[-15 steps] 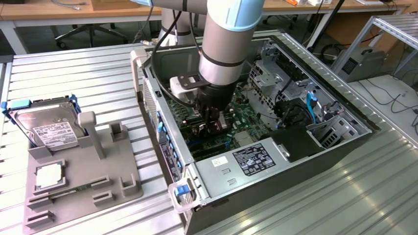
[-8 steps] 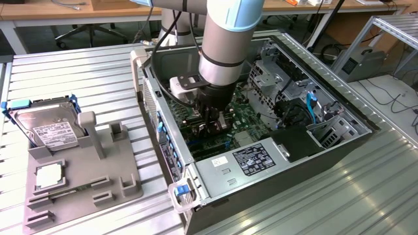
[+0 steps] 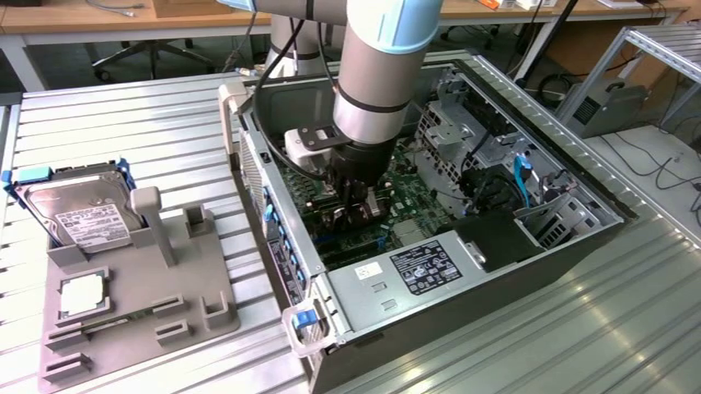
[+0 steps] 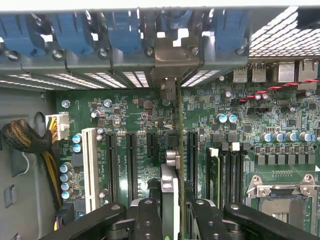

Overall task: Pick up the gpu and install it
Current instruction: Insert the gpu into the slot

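GPU (image 4: pixel 179 165): held edge-on between the gripper fingers inside the open case, standing upright over the motherboard; in the wrist view it shows as a thin card running from the fingers toward the rear slot wall, its silver bracket end (image 4: pixel 169 65) up against that wall
Gripper (image 4: pixel 172 217): pinching the GPU, one black finger (image 4: pixel 147 220) on each side of the card; in the exterior view it sits low in the case (image 3: pixel 356 201), under the arm's wrist
Arm (image 3: pixel 378 74): grey with a light-blue joint cover, reaching straight down into the case
Case (image 3: pixel 592 238): lying on its side, open on top, on a ribbed metal table (image 3: pixel 613 328)
Motherboard (image 4: pixel 250 115): green, with black expansion slots (image 4: pixel 131 165) and one white slot (image 4: pixel 90 167) beside the card; a CPU socket (image 4: pixel 282 192) lies well to the other side
Blue latches (image 4: pixel 120 30): a row along the rear slot wall
PSU (image 3: pixel 422 267): silver box with a label, at the case's near end in the exterior view
Tray (image 3: pixel 131 304): grey, on the exterior view's left, well apart from the case
Hard drive (image 3: pixel 82 213): silver with a white label, resting at the tray's far end
CPU (image 3: pixel 82 295): small square chip, lying in a tray pocket
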{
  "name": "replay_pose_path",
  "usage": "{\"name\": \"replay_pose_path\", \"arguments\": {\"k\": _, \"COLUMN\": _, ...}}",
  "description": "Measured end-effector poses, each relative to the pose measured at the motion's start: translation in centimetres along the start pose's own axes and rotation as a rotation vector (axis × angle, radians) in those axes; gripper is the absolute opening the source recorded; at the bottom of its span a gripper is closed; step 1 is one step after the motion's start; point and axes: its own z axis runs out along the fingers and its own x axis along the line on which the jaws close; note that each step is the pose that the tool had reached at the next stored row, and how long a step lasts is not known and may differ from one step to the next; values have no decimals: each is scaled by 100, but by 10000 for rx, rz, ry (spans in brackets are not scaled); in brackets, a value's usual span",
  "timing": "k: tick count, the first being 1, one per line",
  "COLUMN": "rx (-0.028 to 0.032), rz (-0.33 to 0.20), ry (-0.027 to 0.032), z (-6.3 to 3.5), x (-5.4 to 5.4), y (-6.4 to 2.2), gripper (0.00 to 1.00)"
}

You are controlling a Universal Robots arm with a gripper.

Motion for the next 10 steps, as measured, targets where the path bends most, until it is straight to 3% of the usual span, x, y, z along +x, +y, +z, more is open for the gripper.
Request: {"name": "replay_pose_path", "arguments": {"k": 10, "rx": -7, "rz": 1, "ry": 10, "z": -4, "x": 1, "y": 1, "gripper": 27}}
